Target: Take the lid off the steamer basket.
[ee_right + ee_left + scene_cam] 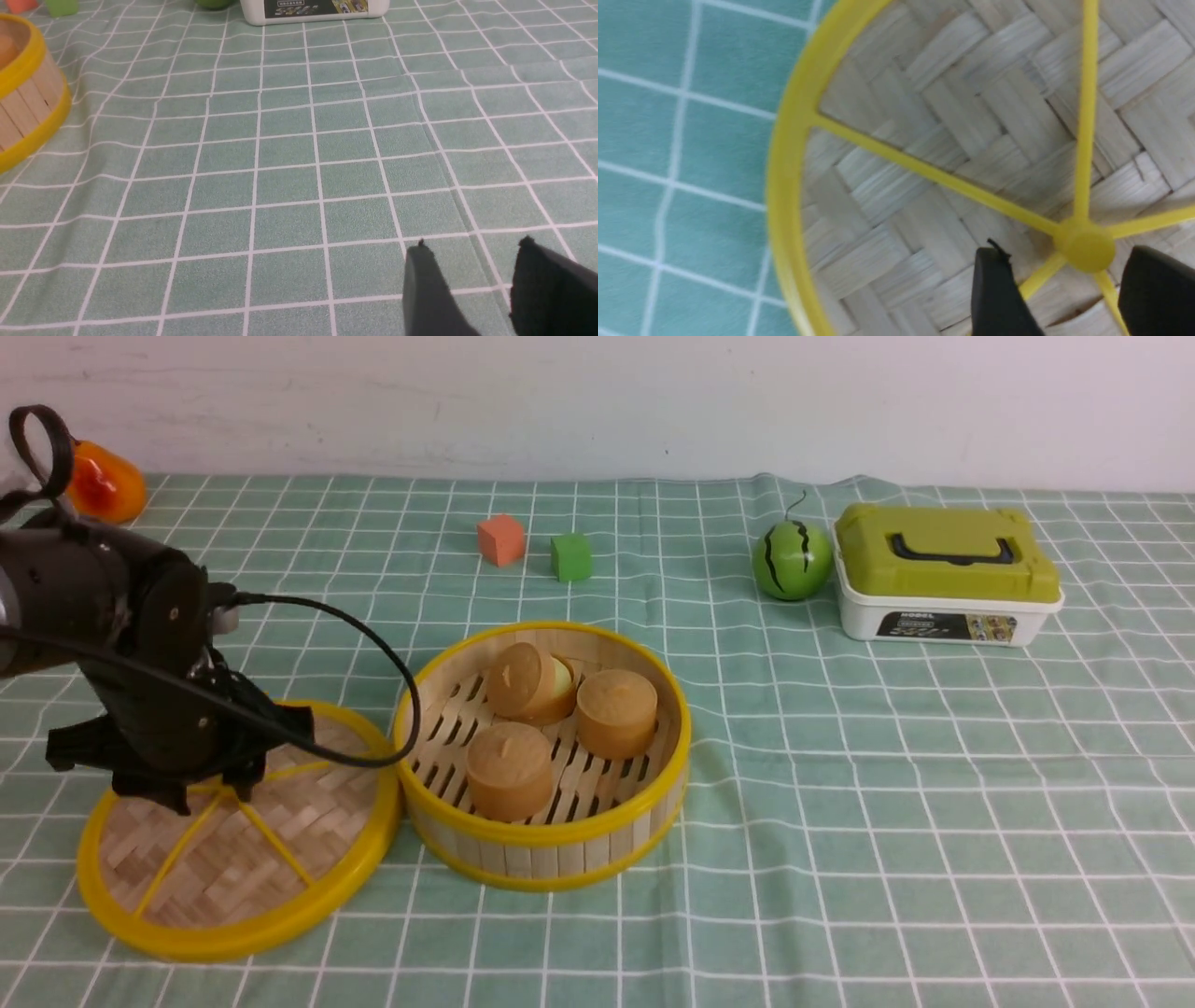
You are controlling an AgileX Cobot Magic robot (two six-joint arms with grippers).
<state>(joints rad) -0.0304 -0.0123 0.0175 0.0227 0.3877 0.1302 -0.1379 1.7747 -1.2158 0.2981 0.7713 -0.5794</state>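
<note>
Lid point(317, 821), round woven bamboo, yellow rim, 5 spokes: flat on bench point(896, 821), just left of steamer basket point(541, 845), which contains 3 buns point(510, 772). Left gripper point(1057, 275): jaws apart around central knob point(1087, 247), gripping nothing. Right gripper point(467, 252): jaws apart, empty.

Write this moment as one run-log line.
lid: off, on table | steamer basket: uncovered, three buns inside | left gripper: open around lid knob | right gripper: open, empty
</note>
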